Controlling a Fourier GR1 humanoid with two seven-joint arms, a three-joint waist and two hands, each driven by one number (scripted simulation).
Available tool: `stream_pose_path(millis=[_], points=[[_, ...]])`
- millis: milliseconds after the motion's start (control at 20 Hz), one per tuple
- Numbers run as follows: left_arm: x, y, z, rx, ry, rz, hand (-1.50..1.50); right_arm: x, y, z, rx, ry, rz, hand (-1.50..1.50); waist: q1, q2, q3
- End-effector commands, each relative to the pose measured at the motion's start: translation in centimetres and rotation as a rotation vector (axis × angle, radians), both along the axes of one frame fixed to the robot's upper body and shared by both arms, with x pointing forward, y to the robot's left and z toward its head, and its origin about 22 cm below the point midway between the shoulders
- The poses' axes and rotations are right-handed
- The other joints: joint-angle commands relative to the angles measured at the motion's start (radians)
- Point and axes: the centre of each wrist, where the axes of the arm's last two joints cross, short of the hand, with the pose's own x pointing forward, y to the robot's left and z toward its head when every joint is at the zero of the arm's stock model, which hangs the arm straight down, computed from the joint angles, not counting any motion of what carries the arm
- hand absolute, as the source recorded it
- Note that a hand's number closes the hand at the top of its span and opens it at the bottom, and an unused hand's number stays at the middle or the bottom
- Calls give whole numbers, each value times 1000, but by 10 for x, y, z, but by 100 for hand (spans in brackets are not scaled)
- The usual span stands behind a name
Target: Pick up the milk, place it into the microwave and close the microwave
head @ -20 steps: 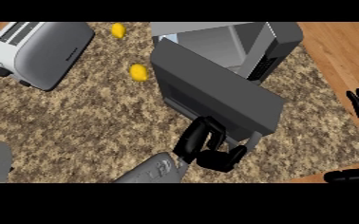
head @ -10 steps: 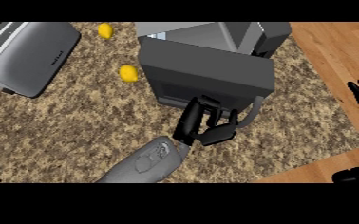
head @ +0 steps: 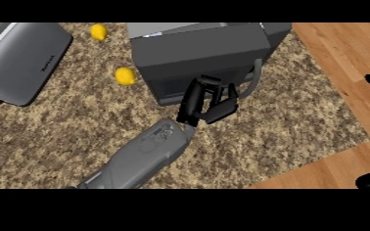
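Observation:
The dark grey microwave (head: pixel 209 49) stands at the top centre of the speckled counter. Its door front faces me and looks nearly flush with the body, with a curved handle (head: pixel 253 78) at its right side. My left hand (head: pixel 206 103) is open, its fingers laid against the lower part of the door. The grey forearm runs down to the lower left. No milk shows anywhere. Of my right hand only a dark bit (head: pixel 363 181) shows at the right edge.
A grey appliance (head: pixel 29 63) lies at the left edge. Two yellow fruits sit left of the microwave, one near (head: pixel 125 76) and one farther back (head: pixel 99 31). The counter's edge runs diagonally at the right, with wooden floor (head: pixel 339 49) beyond.
The microwave door has swung from wide open to nearly shut, with my left hand following it. The light interior no longer shows, and everything sits farther left in view.

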Motion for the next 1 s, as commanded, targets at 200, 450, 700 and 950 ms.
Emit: stream_pose_path(millis=[200,450,700,950], points=[[32,3,25,-84,-45,71,150,7,-9,20,-4,-20,10,-150,-20,15,1],[35,4,25,-120,-53,70,150,9,-14,30,-21,-20,22,-150,-24,19,2],[36,4,23,-134,-65,67,150,12,-18,36,-10,-22,19,-150,-25,23,3],[38,4,23,-153,-73,78,150,16,-28,51,-21,-52,3,-150,-30,26,4]])
